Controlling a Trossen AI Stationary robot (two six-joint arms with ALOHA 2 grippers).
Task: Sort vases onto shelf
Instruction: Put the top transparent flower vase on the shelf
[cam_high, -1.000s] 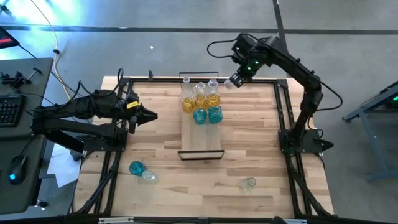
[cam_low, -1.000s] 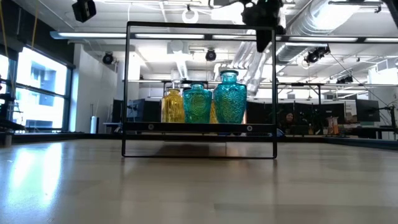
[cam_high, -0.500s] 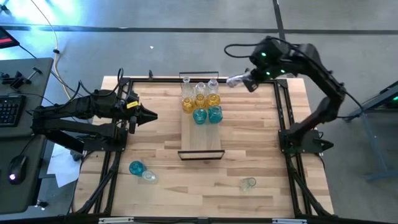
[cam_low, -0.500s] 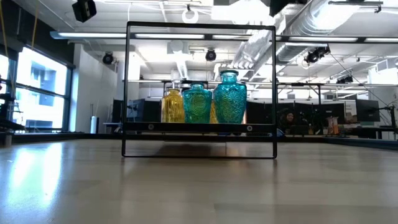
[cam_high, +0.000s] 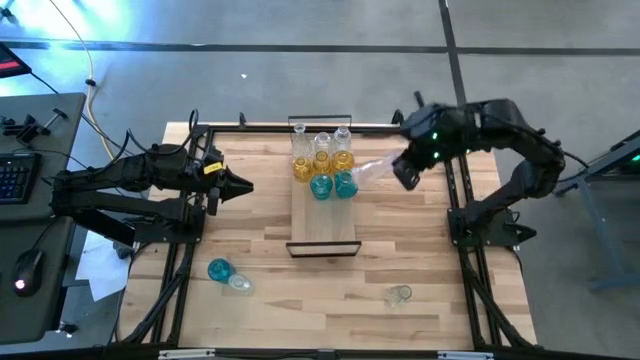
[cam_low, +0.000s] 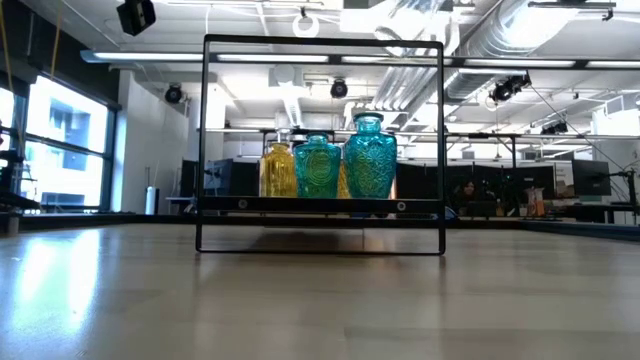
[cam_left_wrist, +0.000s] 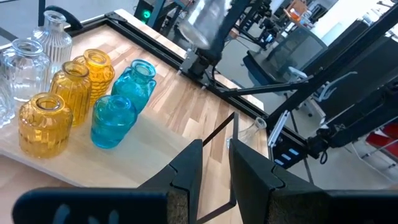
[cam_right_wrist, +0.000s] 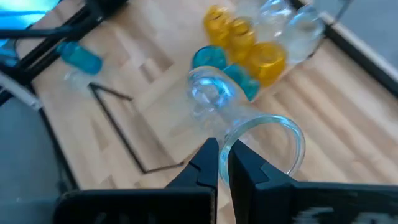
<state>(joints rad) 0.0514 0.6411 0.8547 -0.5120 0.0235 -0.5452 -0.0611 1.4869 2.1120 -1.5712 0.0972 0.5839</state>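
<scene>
Glossy glass vases (cam_left_wrist: 112, 121); light-wood shelf (cam_high: 325, 225), black-metal frame.

Vases (cam_high: 322, 162) clustered on the shelf's (cam_high: 323, 225) far end, three more vases (cam_high: 229, 275) on the table's (cam_high: 400, 240) near side.

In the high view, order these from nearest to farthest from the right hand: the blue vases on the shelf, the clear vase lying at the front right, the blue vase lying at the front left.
1. Blue vases, on the shelf.
2. Clear vase, front right.
3. Blue vase, front left, farthest from the right hand.
</scene>
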